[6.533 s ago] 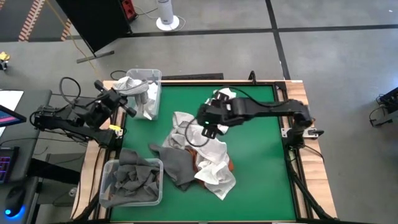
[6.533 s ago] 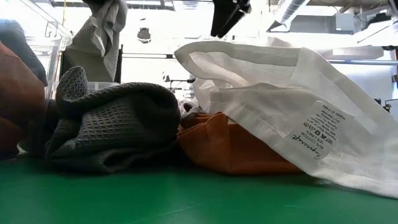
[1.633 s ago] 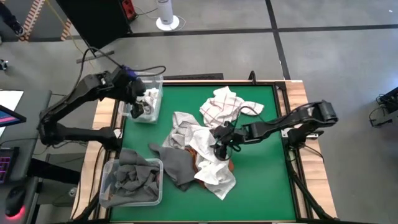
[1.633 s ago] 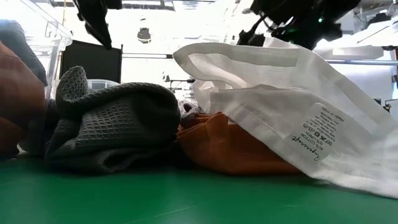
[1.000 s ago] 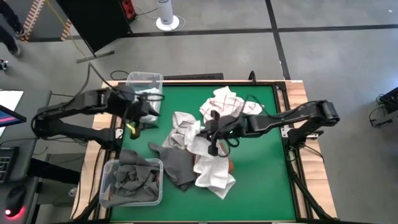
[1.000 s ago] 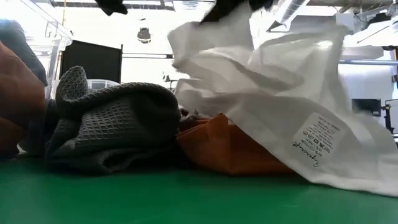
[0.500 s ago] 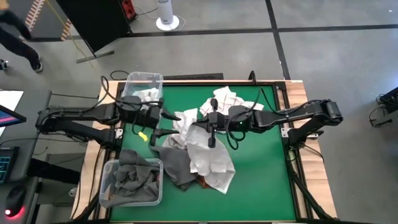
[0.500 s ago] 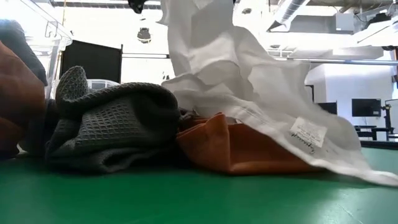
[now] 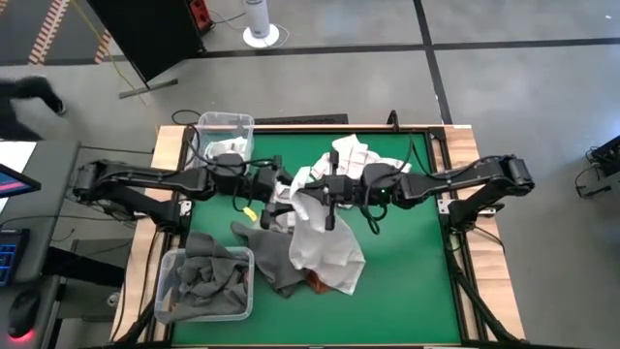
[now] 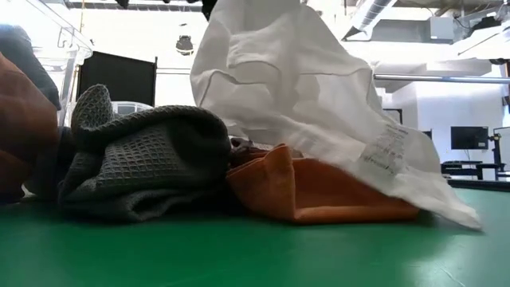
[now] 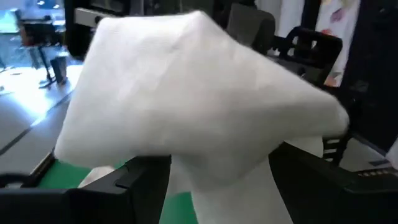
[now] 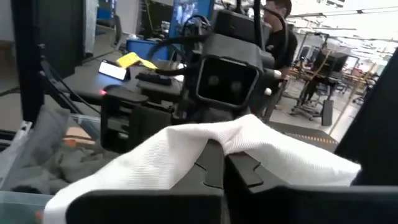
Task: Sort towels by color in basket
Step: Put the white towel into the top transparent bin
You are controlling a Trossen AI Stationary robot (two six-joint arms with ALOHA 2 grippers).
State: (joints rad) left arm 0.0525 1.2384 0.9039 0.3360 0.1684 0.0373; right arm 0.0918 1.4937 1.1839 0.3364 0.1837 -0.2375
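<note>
The white towel (image 9: 320,233) hangs pinched in the right tool (image 9: 308,186), the left tool (image 9: 276,184) spread open beside it.

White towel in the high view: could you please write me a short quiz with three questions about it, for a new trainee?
1. True or false: the white towel lies flat and nothing holds it.
2. In the low view, which towel lies under its hanging edge? A. orange towel B. blue towel C. green towel
3. Which one holds it up: the left end effector or the right end effector?
Key: 1 false; 2 A; 3 right.
</note>
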